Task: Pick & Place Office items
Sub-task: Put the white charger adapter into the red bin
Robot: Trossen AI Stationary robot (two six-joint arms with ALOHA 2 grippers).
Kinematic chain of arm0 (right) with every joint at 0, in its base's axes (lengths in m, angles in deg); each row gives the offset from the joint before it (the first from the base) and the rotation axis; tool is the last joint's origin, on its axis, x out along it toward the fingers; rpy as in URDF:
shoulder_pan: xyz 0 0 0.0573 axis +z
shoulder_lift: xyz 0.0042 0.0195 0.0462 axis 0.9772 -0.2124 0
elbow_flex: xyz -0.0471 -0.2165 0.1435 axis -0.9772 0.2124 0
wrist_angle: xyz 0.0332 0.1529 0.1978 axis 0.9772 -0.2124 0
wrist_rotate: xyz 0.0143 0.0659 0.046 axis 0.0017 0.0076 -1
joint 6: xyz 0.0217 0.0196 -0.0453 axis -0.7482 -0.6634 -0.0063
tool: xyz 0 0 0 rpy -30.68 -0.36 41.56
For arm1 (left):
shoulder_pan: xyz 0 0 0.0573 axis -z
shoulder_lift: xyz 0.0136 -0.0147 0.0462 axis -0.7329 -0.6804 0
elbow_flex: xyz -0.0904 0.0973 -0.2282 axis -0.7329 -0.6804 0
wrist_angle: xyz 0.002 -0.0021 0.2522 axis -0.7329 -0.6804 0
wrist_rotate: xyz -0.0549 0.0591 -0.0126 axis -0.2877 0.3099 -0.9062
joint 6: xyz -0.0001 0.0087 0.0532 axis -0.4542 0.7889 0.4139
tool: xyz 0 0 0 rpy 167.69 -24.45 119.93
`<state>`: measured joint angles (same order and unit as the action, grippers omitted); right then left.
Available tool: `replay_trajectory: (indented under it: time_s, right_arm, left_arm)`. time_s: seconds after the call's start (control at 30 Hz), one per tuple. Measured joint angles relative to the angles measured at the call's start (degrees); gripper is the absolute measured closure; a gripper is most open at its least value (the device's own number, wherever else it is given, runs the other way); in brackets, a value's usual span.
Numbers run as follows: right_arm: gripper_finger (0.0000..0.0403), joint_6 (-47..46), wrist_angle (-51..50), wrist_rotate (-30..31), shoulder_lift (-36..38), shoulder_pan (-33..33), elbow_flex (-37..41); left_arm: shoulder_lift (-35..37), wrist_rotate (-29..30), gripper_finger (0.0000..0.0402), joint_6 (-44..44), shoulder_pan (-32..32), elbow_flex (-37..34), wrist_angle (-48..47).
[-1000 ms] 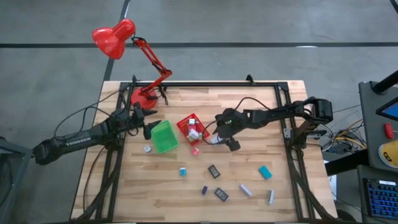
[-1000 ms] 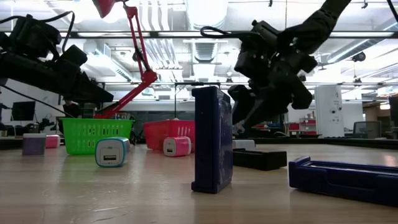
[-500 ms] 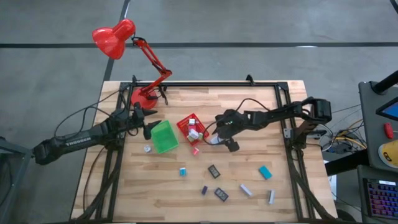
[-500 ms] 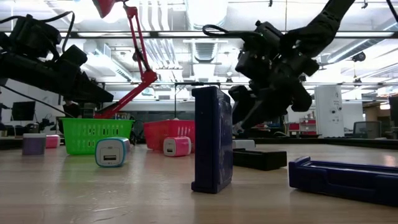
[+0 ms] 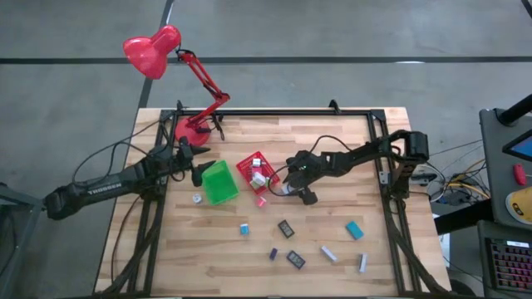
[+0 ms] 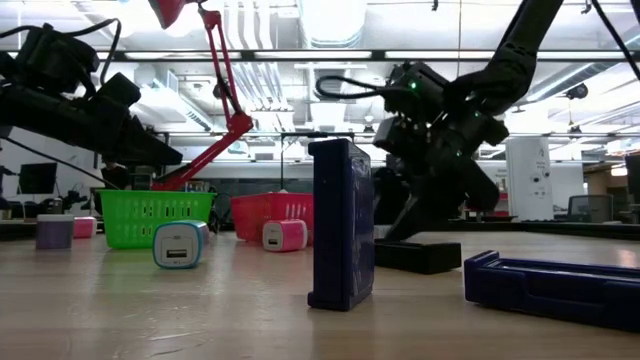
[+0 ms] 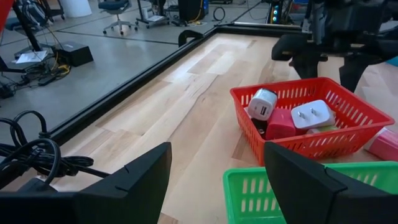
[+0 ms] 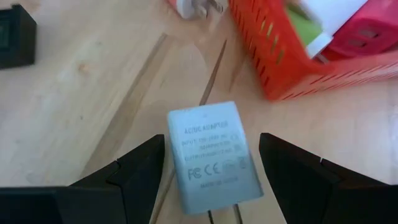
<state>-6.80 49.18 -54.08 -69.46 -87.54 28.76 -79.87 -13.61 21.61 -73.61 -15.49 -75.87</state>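
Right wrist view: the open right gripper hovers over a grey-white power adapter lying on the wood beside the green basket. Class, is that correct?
Not quite. The basket beside the grey-white power adapter is the red basket, not a green one, as the right wrist view shows. The rest holds: the right gripper is open, with the adapter lying on the wood between its fingers.

Both arms are dark, near-black, built of slim jointed links. The left arm (image 5: 108,184) carries white lettering along its long link, too small to read surely, perhaps a maker's name. Black cables (image 5: 100,158) loop off it toward nine o'clock, and a coil shows beside its wrist. The right arm (image 5: 357,155) has a thin black cable arching over its forearm and a small green light near its wrist (image 6: 411,86). Each hand ends in two broad, matte black, wedge-shaped fingers (image 7: 140,180).
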Motion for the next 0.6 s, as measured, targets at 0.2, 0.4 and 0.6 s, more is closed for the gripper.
replay_trajectory:
  time_s: [0.2,0.4,0.6]
  right_arm:
    - [0.0147,0.0,1.1,-0.2,-0.9,0.0,0.0]
    - [0.0174,0.0,1.0,-0.2,-0.9,0.0,-0.1]
    - [0.0213,0.2,0.9,0.1,-0.9,0.0,-0.4]
  left_arm:
    - [0.0,0.0,0.0144,0.0,0.0,0.0,0.0]
    - [0.0,0.0,0.0144,0.0,0.0,0.0,0.0]
    - [0.0,0.0,0.0144,0.0,0.0,0.0,0.0]
